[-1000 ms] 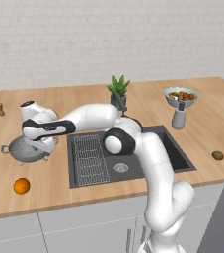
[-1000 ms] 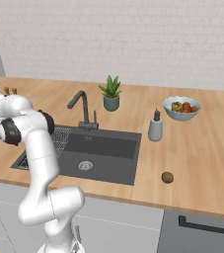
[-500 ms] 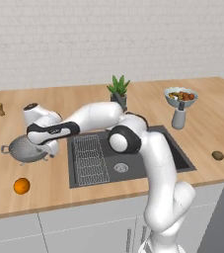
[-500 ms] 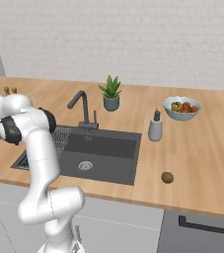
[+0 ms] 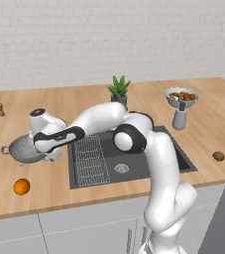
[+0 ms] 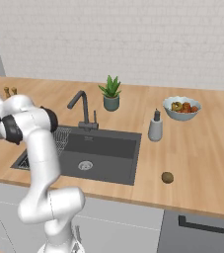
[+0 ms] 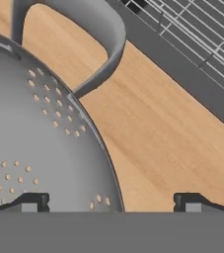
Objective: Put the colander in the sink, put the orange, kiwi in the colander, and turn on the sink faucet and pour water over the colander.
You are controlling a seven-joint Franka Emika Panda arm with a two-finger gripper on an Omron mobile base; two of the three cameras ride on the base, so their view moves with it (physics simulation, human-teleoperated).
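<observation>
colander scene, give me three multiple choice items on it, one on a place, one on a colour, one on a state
1. Where is the colander?
A. on the counter left of the sink
B. inside the sink
C. beside the fruit bowl

2. What colour is the small round fruit in front of the colander?
A. green
B. orange
C. red

3. How does the end effector stand?
A. shut on the colander's handle
B. open, its fingertips either side of the colander's rim
C. shut in the air over the sink

Answers:
1. A: it sits on the wood, left of the sink.
2. B: the orange lies on the counter near the front edge.
3. B: in the hand view the fingertips stand wide apart, one over the bowl, one over the counter.
</observation>
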